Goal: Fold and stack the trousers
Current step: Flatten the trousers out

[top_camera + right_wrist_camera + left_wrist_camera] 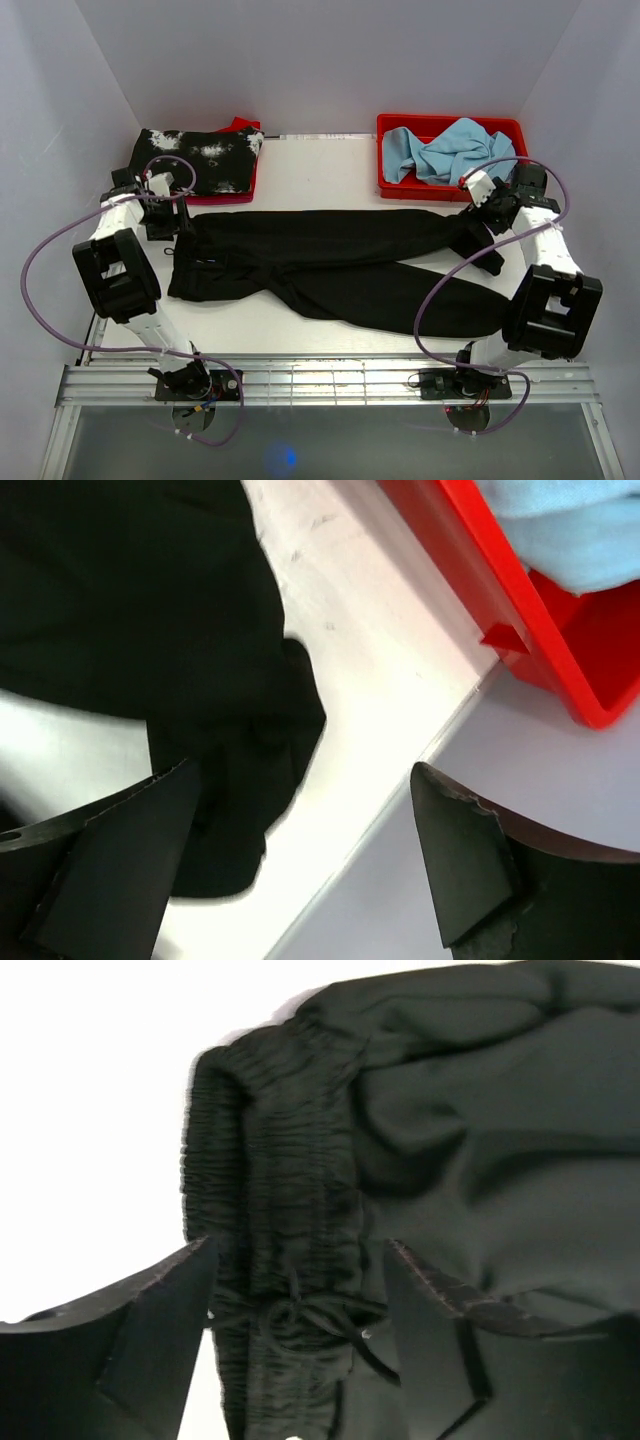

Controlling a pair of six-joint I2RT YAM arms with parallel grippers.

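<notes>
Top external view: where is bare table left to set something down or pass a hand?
Two bare patches of table: the far one between the left red tray and the right red tray, beyond the trousers; the near one between the trousers and the front rail. It is crowded at both trouser ends, where the open left gripper and right gripper hang.

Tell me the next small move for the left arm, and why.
Probably lower the left gripper and close it on the waistband: its open jaws straddle that elastic edge, and the trousers lie full length, unfolded, so a fold toward the cuffs needs this grip.
</notes>
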